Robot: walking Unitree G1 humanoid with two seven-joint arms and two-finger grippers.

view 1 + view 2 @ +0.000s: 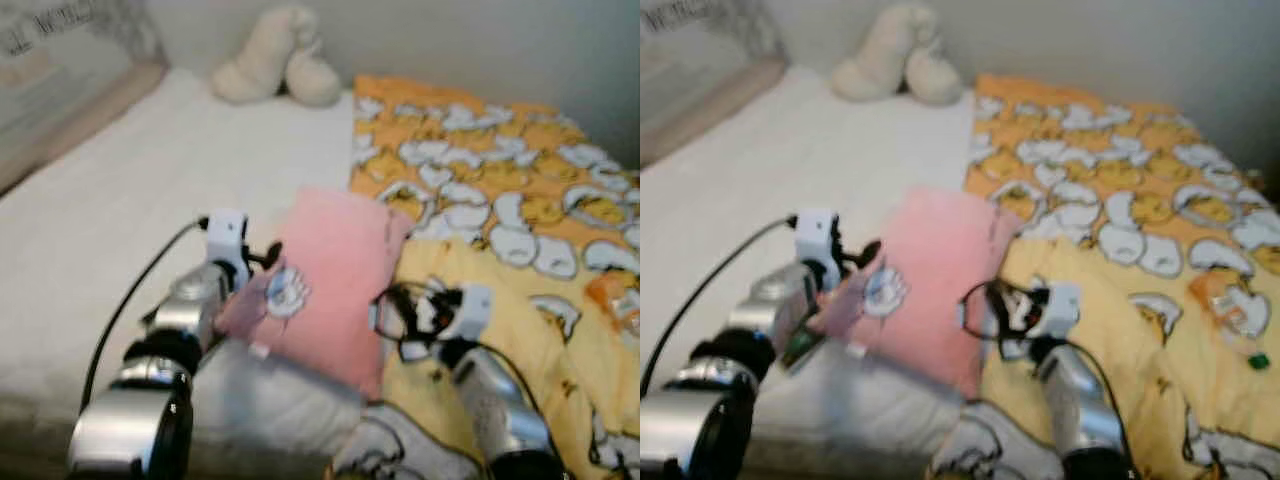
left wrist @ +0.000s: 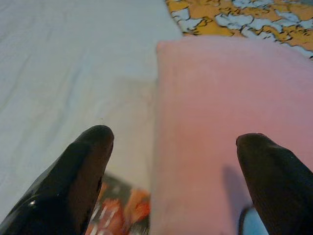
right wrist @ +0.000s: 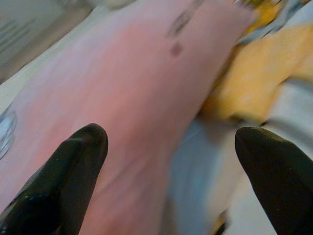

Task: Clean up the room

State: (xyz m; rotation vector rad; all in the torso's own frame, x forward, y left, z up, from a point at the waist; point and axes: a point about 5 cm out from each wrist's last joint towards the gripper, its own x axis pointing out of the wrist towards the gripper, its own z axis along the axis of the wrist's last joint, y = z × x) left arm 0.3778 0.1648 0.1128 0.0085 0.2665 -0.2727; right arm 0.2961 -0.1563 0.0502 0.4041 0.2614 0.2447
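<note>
Approaching pink pillow (image 1: 335,285) at the bed's (image 1: 120,220) near edge: left gripper (image 2: 178,161) and right gripper (image 3: 171,161) jaws wide open, empty; close both on opposite sides evenly.

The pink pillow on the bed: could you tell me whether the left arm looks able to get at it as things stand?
Probably yes. The left gripper is already at the near left edge of the pink pillow, fingers open with the edge between them, though a dark item with a red picture lies beside that edge.
</note>
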